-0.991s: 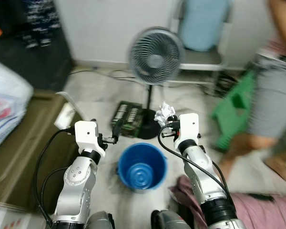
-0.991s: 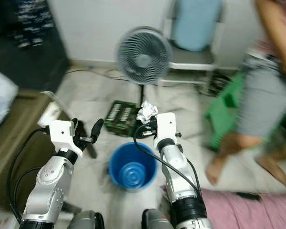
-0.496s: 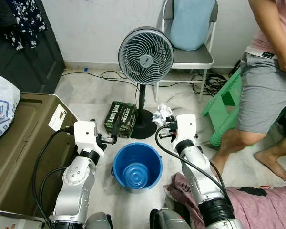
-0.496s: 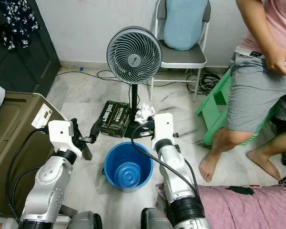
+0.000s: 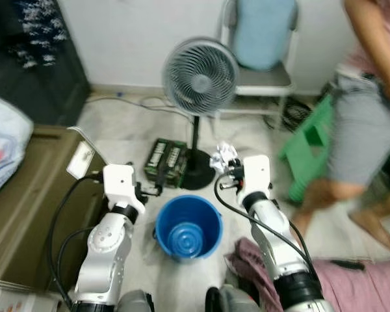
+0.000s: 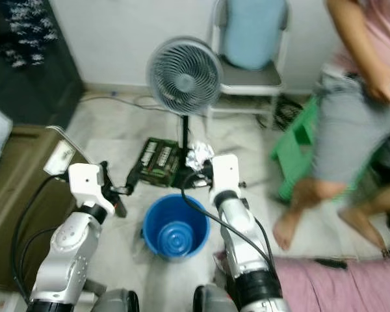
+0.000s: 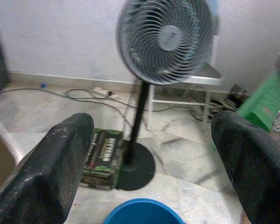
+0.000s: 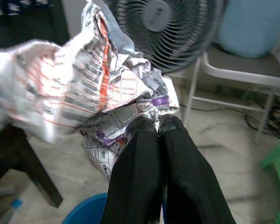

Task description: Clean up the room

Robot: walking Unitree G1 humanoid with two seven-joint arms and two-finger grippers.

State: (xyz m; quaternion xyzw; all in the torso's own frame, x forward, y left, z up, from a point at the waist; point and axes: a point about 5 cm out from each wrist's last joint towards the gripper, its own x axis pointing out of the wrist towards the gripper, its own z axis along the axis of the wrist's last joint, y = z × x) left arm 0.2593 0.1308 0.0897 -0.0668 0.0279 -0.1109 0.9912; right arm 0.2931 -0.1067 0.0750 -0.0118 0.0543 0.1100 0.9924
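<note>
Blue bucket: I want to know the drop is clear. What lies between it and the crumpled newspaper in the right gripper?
Nothing: in the left eye view the newspaper hangs beyond the bucket's far rim, in the right gripper.

Crumpled printed newspaper is seen pinched between matt black fingers. A smooth, glossy blue plastic bucket is shown at lower centre. The floor is polished marble.
</note>
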